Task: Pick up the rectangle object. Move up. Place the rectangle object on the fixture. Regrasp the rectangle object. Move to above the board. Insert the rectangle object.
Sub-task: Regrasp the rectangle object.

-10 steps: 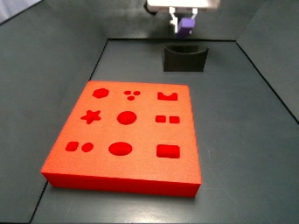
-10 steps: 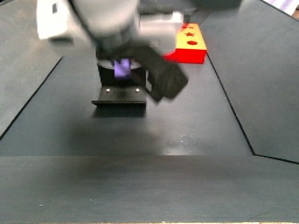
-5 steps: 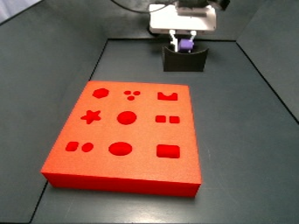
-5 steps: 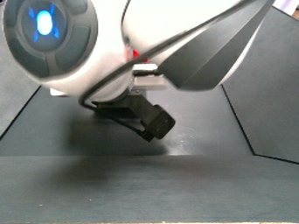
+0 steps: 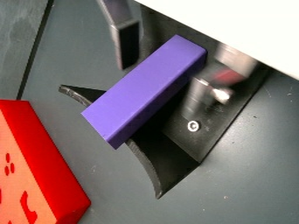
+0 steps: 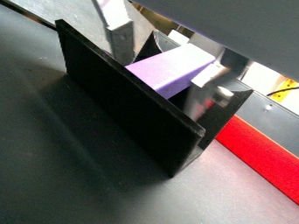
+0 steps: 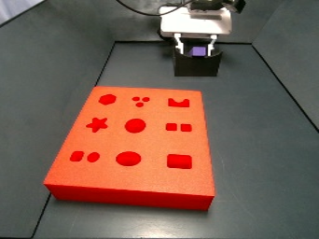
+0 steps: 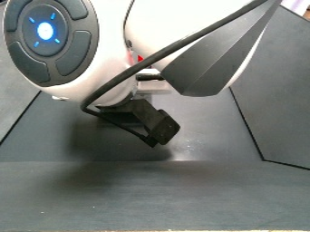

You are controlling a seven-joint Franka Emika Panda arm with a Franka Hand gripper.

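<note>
The purple rectangle object (image 5: 146,87) lies tilted in the notch of the dark fixture (image 5: 176,153); both also show in a wrist view, the block (image 6: 170,72) behind the fixture's wall (image 6: 128,96). My gripper (image 7: 196,49) is low over the fixture (image 7: 196,67) at the far end of the floor, open, with its jaws on either side of the block (image 7: 196,54). One finger (image 5: 122,39) stands apart from the block with a visible gap; the far one is blurred close beside it. The red board (image 7: 137,140) lies in the middle of the floor.
The arm's white body (image 8: 133,54) fills a side view and hides the fixture and block there. The board's edge shows in both wrist views (image 5: 35,175) (image 6: 257,149). Dark walls (image 7: 281,84) border the floor.
The gripper came down from above the fixture with the block. Its fingers have now spread apart, and the block rests in the fixture's notch.
</note>
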